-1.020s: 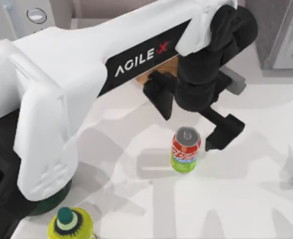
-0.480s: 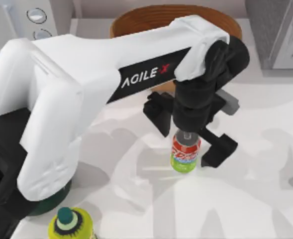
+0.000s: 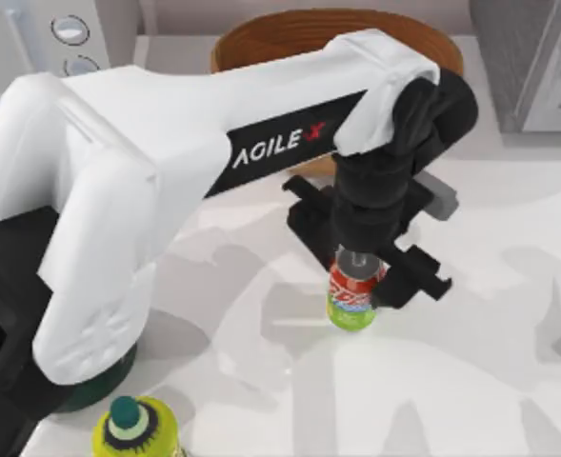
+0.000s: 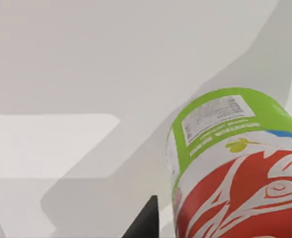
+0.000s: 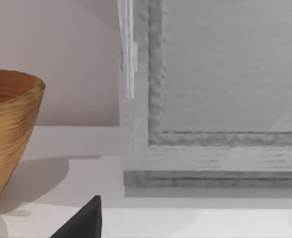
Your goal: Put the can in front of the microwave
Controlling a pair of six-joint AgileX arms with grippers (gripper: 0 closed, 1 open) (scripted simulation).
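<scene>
Gripping the can (image 3: 353, 297), the left tool (image 3: 361, 271) hides its silver top.

Bare table (image 3: 470, 362) right of can (image 3: 354, 297); bowl (image 3: 261, 43) behind, bottle (image 3: 135, 430) near-left.

left arm (image 3: 166, 162) is chunky glossy white shells; black band with white AGILEX lettering, red X; matte black wrist and gripper (image 3: 361, 271)

You see a can (image 3: 354, 297) with a red band, white swirls and lime-green base, a brown ribbed bowl (image 5: 9, 134), a yellow-green bottle (image 3: 135, 433) with teal cap, and a white marbled table (image 3: 470, 381).
</scene>
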